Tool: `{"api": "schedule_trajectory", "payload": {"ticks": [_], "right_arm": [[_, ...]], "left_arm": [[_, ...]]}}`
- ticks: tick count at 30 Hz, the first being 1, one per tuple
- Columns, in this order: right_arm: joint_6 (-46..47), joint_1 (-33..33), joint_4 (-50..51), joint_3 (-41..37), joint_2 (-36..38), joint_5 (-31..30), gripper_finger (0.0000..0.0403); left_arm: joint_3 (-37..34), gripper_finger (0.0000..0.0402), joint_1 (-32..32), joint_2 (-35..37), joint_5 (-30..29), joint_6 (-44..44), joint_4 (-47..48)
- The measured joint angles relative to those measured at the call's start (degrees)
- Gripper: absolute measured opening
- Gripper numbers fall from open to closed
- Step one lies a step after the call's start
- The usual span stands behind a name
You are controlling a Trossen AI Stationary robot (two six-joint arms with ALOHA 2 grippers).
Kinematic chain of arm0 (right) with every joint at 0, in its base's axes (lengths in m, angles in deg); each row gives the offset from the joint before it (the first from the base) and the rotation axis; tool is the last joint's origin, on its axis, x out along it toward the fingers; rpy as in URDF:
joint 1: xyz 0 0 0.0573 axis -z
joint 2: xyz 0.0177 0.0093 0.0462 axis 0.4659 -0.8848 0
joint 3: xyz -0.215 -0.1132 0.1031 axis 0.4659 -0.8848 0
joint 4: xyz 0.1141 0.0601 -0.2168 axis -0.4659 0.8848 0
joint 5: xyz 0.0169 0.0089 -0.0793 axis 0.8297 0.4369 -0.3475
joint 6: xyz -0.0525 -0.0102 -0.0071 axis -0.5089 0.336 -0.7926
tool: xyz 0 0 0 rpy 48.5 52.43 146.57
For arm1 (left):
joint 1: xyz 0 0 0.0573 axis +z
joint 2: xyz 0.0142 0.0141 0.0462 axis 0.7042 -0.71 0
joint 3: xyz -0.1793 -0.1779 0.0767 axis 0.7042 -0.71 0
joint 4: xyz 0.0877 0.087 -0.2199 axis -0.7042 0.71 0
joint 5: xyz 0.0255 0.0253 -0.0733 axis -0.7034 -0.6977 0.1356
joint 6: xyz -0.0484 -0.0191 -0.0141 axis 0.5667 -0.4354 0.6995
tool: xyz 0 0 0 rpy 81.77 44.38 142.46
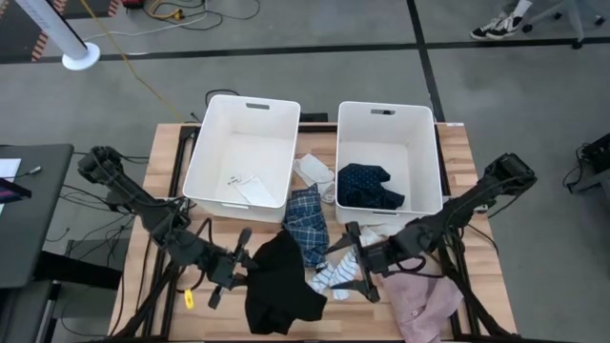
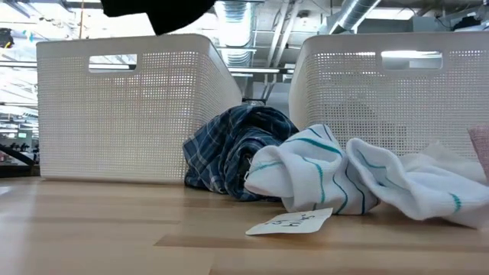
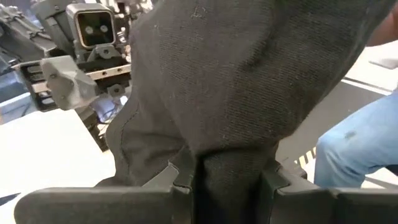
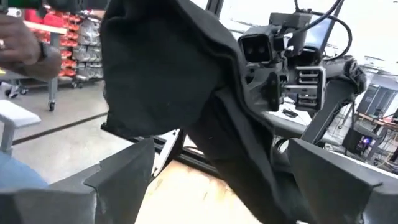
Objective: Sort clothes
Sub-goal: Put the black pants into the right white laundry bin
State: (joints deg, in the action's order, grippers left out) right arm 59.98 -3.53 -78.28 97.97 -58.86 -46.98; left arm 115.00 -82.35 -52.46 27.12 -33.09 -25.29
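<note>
1. The left gripper (image 1: 232, 270) sits over the near left part of the table (image 1: 162, 152), its jaws clamped on a fold of the black garment (image 1: 282, 282); the left wrist view shows the cloth pinched between the fingers (image 3: 180, 177).
2. The black garment hangs from that grip, lifted off the table between the two grippers; in the low view only its lower edge (image 2: 157, 11) shows at the top.
3. The right gripper (image 1: 360, 269) is just beside the garment on its right, jaws spread wide with nothing between them; the right wrist view shows the black cloth (image 4: 180, 81) draped ahead of its fingers (image 4: 121, 168).
4. The plaid garment (image 1: 307, 217) lies bunched between the two tubs, at their near edge.
5. The striped socks (image 1: 329, 276) lie on the table in front of the plaid garment, under the right gripper.
6. A white sock (image 1: 315, 170) lies in the gap between the tubs.
7. The navy dotted garment (image 1: 370, 186) lies inside the right tub (image 1: 434, 152).
8. The pink garment (image 1: 424, 300) lies at the near right corner of the table.
9. The left tub (image 1: 205, 143) holds a few paper slips (image 1: 250, 184).
</note>
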Motion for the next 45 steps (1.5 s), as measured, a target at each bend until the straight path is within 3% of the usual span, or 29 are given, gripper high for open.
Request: {"api": "schedule_trajectory", "payload": {"ticks": [16, 26, 35, 40, 45], "right_arm": [[-3.6, 2.5, -3.7, 0.4, -3.1, 2.7, 0.0376], [-9.0, 6.9, -4.1, 12.5, -16.3, 3.7, 0.0376], [-11.8, 8.1, -0.4, 23.2, -23.4, 0.1, 0.0366], [-9.9, 8.4, 1.9, 25.0, -24.4, -3.3, 0.0299], [-11.0, 8.2, 2.6, 25.0, -24.5, -4.7, 0.0166]], "left_arm": [[-0.1, 0.0067, 6.5, -2.0, 10.4, -1.2, -7.5], [-0.1, 0.0067, 9.9, -2.0, 14.4, 1.0, -6.8], [0.0, 0.0067, 9.9, -1.9, 11.8, 0.9, -6.8], [0.0, 0.0067, 9.9, -1.8, 10.6, 1.4, -6.2], [0.1, 0.0124, 9.9, -1.8, 9.3, 3.3, -5.0]]}}
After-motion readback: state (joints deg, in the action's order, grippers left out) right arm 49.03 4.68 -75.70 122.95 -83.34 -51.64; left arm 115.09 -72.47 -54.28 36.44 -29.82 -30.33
